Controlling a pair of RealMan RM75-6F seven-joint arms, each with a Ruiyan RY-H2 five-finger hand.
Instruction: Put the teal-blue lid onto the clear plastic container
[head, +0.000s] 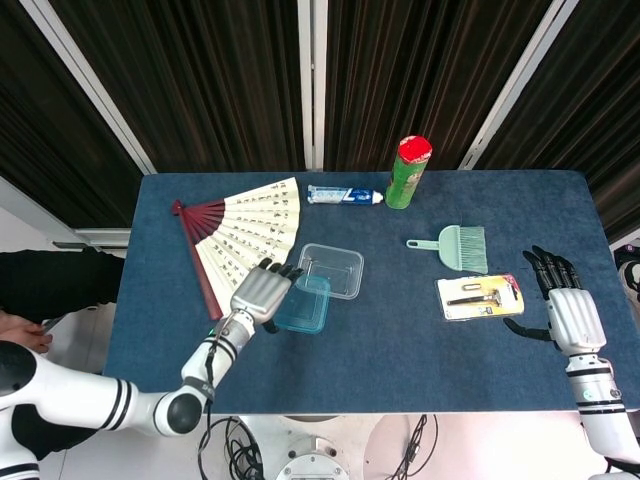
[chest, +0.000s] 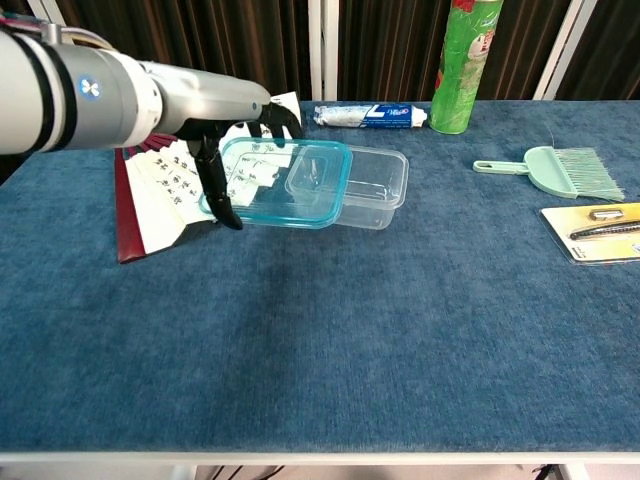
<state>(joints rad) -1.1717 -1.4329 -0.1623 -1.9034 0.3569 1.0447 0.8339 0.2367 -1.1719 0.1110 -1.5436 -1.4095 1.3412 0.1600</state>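
Note:
My left hand (head: 262, 290) (chest: 225, 150) grips the teal-blue lid (head: 304, 304) (chest: 280, 185) by its left edge and holds it in the air. The lid is roughly level and overlaps the left part of the clear plastic container (head: 334, 268) (chest: 365, 185), which sits open on the blue table. My right hand (head: 560, 305) rests open at the table's right edge, in the head view only, holding nothing.
A paper fan (head: 242, 238) (chest: 175, 165) lies left of the container, under my left hand. Behind stand a toothpaste tube (head: 343, 195) and a green can (head: 407, 172). A mint brush (head: 455, 247) (chest: 560, 168) and a packaged tool (head: 480, 297) lie to the right.

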